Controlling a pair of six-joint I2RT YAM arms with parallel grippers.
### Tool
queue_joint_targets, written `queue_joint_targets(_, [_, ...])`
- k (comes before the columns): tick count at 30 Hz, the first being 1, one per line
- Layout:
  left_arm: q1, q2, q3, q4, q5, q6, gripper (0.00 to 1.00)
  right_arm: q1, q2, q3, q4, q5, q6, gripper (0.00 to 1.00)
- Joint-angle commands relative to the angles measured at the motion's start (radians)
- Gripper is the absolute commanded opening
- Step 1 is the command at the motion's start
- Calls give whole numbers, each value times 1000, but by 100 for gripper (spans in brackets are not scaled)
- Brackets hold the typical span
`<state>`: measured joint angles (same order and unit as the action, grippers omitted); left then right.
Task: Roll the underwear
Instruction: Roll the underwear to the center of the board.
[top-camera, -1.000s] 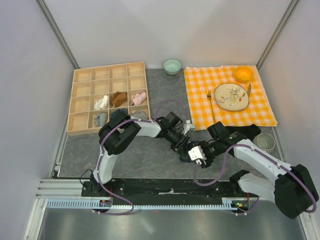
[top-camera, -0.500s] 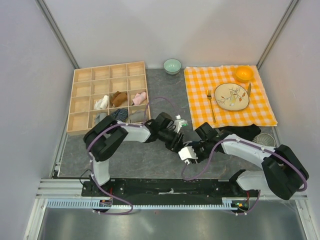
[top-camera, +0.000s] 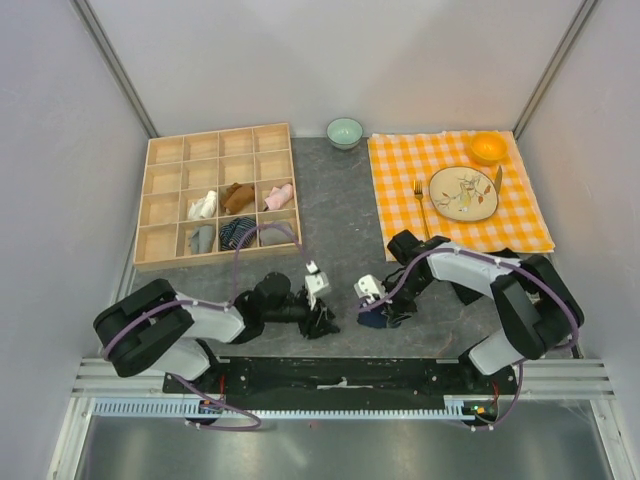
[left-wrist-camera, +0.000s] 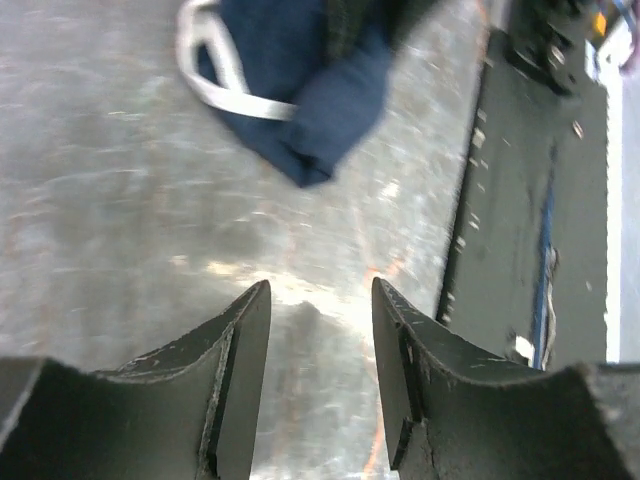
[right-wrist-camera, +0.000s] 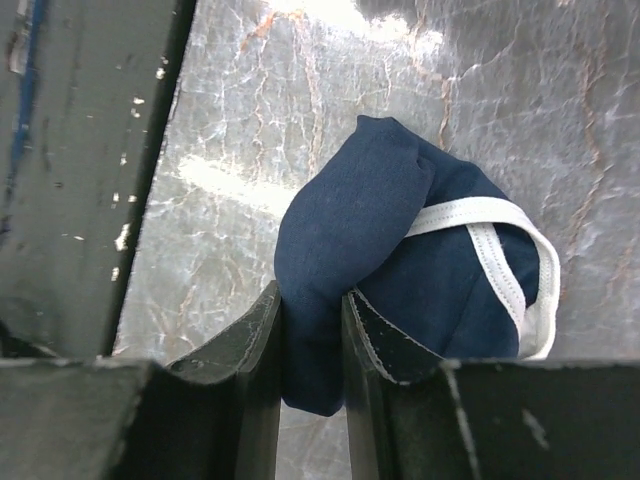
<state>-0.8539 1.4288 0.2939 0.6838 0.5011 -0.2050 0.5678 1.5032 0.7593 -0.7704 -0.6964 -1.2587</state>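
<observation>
The underwear (right-wrist-camera: 420, 250) is a bunched navy bundle with white trim, lying on the grey tabletop near the front edge (top-camera: 377, 320). My right gripper (right-wrist-camera: 312, 300) is shut on a navy fold of it, and the cloth fills the gap between the fingers. In the top view the right gripper (top-camera: 376, 308) sits right over the bundle. My left gripper (left-wrist-camera: 320, 300) stands open and empty, low over bare tabletop, with the underwear (left-wrist-camera: 300, 90) a short way ahead of its fingertips. From above, the left gripper (top-camera: 324, 318) is just left of the bundle.
A wooden divided box (top-camera: 218, 195) with several rolled garments stands at the back left. A green bowl (top-camera: 345, 131) sits behind. At the right, the checkered cloth (top-camera: 400, 210) carries a plate (top-camera: 463, 193) and an orange bowl (top-camera: 488, 147). A mesh strainer (top-camera: 528, 284) lies at the right.
The left arm swung toward the table's front edge. The left gripper opened, let go of the underwear and drew back to the left. The right gripper closed on the underwear.
</observation>
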Motion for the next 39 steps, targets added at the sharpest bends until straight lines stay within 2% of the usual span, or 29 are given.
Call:
queue_joint_targets(1, [-111, -24, -64, 298, -49, 321, 53, -69, 93, 60, -193, -132, -77, 33])
queue_joint_targets(4, [-197, 15, -9, 237, -87, 443, 62, -97, 155, 83, -239, -135, -114, 32])
queue_joint_targets(7, [-275, 68, 71, 168, -159, 533, 66, -101, 184, 84, -241, -124, -117, 33])
queue_joint_targets(14, [-355, 192, 229, 7, -257, 659, 66, -111, 204, 84, -239, -115, -120, 33])
queue_joint_targets(21, [-375, 278, 297, -58, -317, 697, 63, -126, 200, 83, -240, -109, -125, 34])
queue_joint_targets(24, [-378, 306, 313, -64, -323, 694, 59, -131, 196, 83, -239, -110, -127, 34])
queue_joint_targets(29, [-378, 343, 361, -145, -326, 662, 41, -141, 186, 83, -240, -114, -127, 37])
queue_joint_targets(34, [-375, 348, 372, -190, -322, 607, 26, -172, 148, 83, -228, -115, -116, 48])
queue_joint_targets(39, [-341, 335, 367, -225, -268, 489, 24, -255, 55, 60, -150, -94, -65, 61])
